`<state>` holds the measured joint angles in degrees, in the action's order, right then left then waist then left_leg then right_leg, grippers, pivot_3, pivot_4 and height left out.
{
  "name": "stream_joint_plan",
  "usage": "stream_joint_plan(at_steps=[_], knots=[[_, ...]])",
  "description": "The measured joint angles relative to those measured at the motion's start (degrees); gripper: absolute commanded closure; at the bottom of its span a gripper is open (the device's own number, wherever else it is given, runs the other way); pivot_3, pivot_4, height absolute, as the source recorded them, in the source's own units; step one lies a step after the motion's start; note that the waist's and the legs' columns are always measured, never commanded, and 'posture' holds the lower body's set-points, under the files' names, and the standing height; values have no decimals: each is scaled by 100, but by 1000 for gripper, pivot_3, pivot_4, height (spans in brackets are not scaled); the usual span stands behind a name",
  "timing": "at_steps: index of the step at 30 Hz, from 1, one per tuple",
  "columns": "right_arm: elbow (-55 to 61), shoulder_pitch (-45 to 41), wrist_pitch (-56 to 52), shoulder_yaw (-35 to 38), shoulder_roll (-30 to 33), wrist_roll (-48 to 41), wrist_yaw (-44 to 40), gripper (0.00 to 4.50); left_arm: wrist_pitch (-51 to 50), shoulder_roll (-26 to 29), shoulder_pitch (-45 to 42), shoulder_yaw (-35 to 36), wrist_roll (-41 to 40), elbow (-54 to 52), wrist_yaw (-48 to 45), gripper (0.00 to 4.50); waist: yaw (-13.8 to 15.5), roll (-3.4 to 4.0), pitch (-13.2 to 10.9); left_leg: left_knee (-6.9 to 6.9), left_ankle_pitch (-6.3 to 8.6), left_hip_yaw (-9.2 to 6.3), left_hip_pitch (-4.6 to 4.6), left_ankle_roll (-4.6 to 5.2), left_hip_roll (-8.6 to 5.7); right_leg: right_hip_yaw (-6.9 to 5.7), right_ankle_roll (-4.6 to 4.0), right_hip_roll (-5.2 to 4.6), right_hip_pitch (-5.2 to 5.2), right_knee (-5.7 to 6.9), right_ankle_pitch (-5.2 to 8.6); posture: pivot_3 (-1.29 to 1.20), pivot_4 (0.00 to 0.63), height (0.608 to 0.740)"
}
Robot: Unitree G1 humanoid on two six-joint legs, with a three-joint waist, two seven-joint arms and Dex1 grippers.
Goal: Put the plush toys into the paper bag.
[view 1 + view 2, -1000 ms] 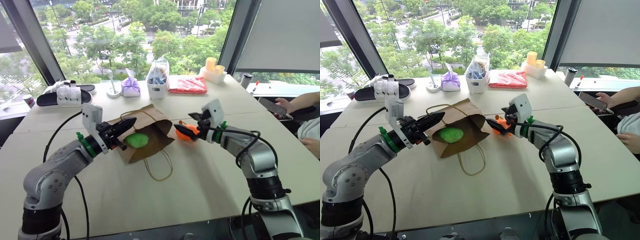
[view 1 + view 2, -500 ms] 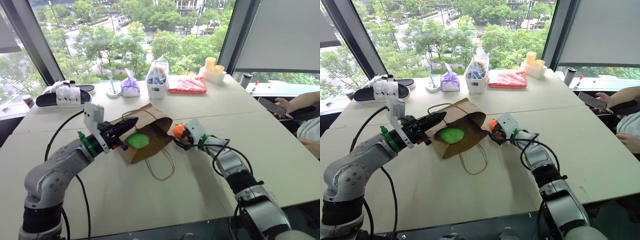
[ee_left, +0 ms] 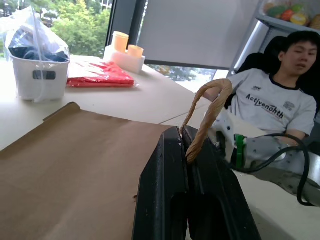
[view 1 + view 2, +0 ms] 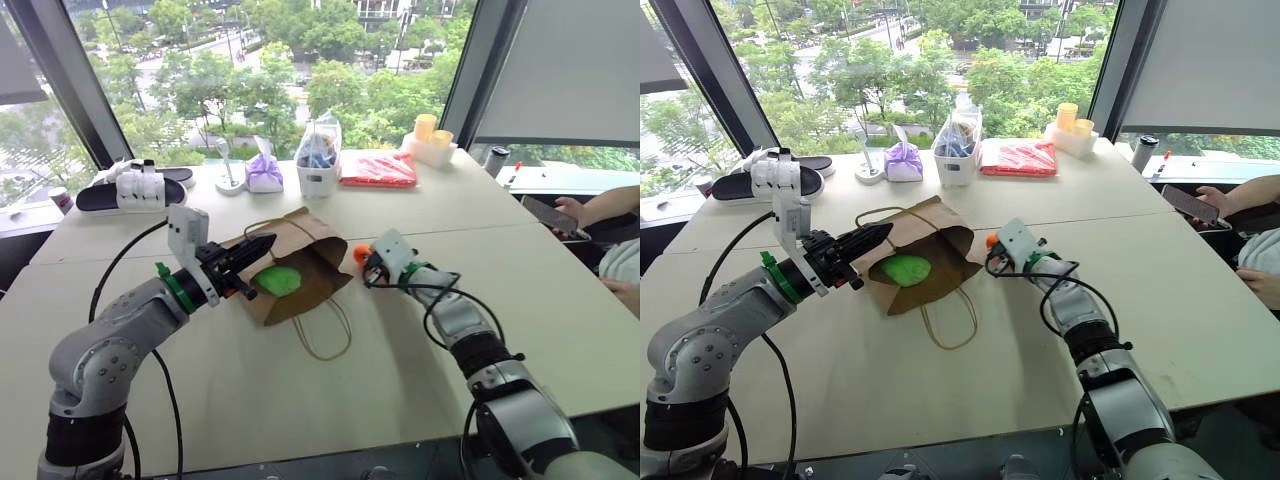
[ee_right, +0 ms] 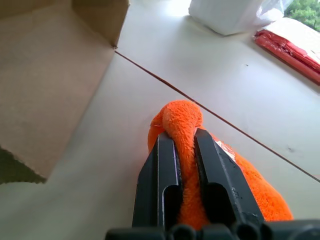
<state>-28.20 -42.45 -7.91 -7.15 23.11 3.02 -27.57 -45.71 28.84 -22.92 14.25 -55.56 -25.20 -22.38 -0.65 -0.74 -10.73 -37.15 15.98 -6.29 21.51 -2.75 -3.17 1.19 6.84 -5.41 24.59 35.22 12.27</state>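
The brown paper bag (image 4: 305, 243) lies on its side on the table, its mouth held open. My left gripper (image 4: 256, 248) is shut on the bag's upper twisted handle (image 3: 207, 116) and lifts that edge. The lime green plush toy (image 4: 276, 281) rests inside the mouth. Just right of the bag, the orange plush toy (image 5: 181, 119) sits on the table. My right gripper (image 4: 367, 270) is shut on the toy, squeezing its plush between both fingers (image 5: 165, 155). The bag's other handle (image 4: 326, 336) lies loose on the table.
Along the far edge stand a white container of blue items (image 4: 316, 166), a purple pouch (image 4: 264, 175), a red packet (image 4: 376, 170), yellow cups (image 4: 430, 138) and black slippers (image 4: 132, 189). A person (image 4: 612, 222) sits at the right with a phone.
My right gripper dropped forward onto the orange toy and went from open to shut on it. The left gripper kept still, holding the handle.
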Motion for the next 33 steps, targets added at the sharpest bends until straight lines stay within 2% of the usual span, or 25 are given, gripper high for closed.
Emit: stream_joint_plan(at_steps=[6,9,13,18,23,30,33], knots=[[3322,908,-1927,516,1134,-995,-1172,4466,-11,-2,-225,-28,-18,150,-59,4500,-38,0,0,4,5,2,-4,9,4,-2,2,1,-1,-3,1,0,150,740],[4533,1274,-2914,541,1148,-1651,-1398,4466,-11,-7,-356,-80,-18,271,-133,4500,-62,0,0,4,5,2,-10,9,8,0,1,6,-4,-1,1,0,150,740],[5375,1498,-3774,243,678,-2164,-1210,4466,-12,-1,-446,-130,-16,454,-252,4500,-40,0,0,-4,5,2,-8,8,6,1,1,6,-6,0,1,0,150,740],[5105,1373,-3702,-350,-102,-1867,-512,4466,-11,6,-459,-190,-6,493,-356,4500,-23,0,0,-5,4,2,-7,7,4,2,1,5,-6,0,1,0,150,740],[3752,830,-2777,-702,-900,-1165,224,4466,-12,-7,-453,-221,-8,444,-341,4500,-32,0,0,0,2,1,-7,3,4,2,0,5,-1,0,1,0,150,740],[1967,58,-1377,-1031,-1514,-539,356,4466,-30,-29,-420,-222,-21,292,-230,4500,-57,0,0,4,1,1,-9,2,5,1,0,6,2,2,0,0,150,740],[1177,-104,-737,-1063,-1799,-321,505,3245,-29,-30,-420,-216,-30,243,-193,4500,-56,0,0,6,1,0,-8,0,4,1,0,6,3,3,0,0,150,740]])
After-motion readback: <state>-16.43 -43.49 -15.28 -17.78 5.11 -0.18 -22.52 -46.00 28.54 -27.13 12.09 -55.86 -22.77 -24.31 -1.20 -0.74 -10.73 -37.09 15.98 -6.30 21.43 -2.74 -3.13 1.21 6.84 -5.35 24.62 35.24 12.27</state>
